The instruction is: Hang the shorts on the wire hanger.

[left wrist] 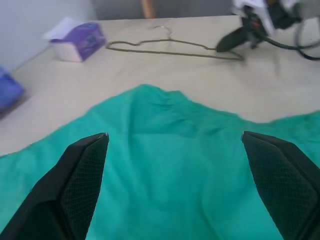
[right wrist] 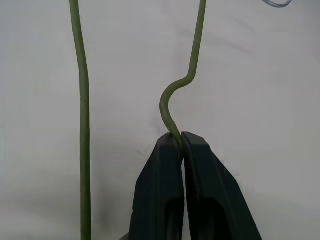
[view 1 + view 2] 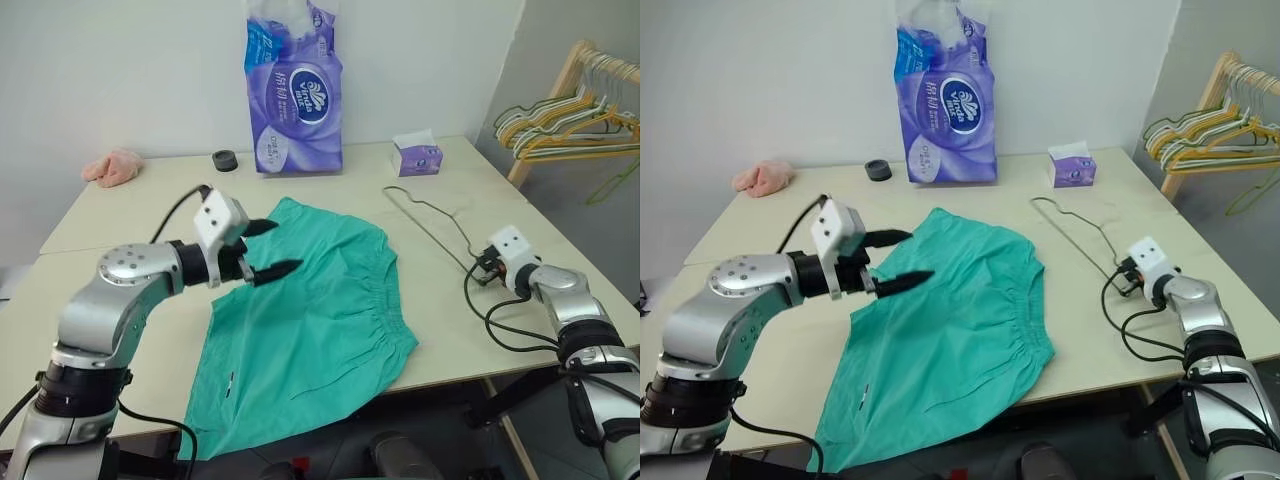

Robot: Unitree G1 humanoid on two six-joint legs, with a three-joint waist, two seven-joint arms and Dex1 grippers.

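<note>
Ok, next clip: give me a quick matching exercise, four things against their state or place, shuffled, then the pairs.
Things:
1. left hand
2. right hand
3. shorts
4. tissue box

States:
A. spread flat, one edge hanging over the table's near side
B. shut on the wire hanger
C. open above the teal fabric
D. standing near the table's far edge

Pairs: 1-C, 2-B, 3-A, 4-D

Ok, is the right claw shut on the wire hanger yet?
Shut on it. In the right wrist view the right claw has its fingers pressed together with the wire hanger pinched between their tips at a bend.
</note>
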